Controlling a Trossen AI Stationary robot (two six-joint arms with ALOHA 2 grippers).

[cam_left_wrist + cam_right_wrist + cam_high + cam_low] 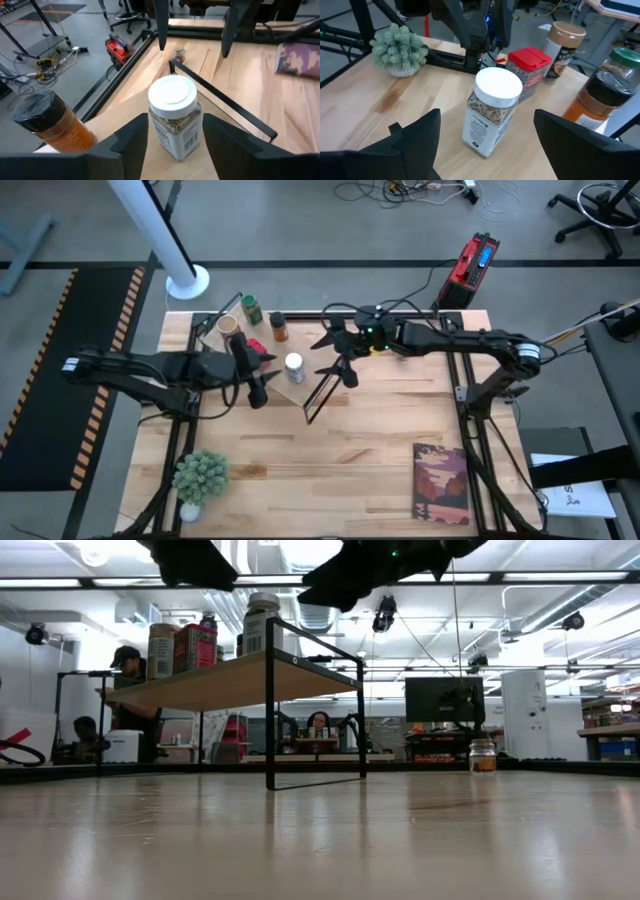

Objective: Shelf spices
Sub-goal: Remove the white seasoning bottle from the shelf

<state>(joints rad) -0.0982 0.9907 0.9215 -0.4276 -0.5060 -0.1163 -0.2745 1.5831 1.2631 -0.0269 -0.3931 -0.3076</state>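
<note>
The white-lidded jar (173,117) (294,367) stands upright on the pale shelf (230,680), near the shelf's black frame end (320,395). My left gripper (175,122) is open, its fingertips still short of this jar. My right gripper (486,120) (326,355) is open wide and faces the jar from the opposite side, farther off. The red tin (529,70), tan-topped jar (562,42), dark-lidded brown jar (50,125) and green-lidded jar (625,57) also stand on the shelf. A small silvery-topped jar (483,755) stands on the table beyond the frame.
A potted plant (200,475) stands near the table's near left corner and a book (440,482) lies near the near right corner. A white pole base (187,280) and a red device (470,260) sit past the far edge. People show in the room behind (125,690).
</note>
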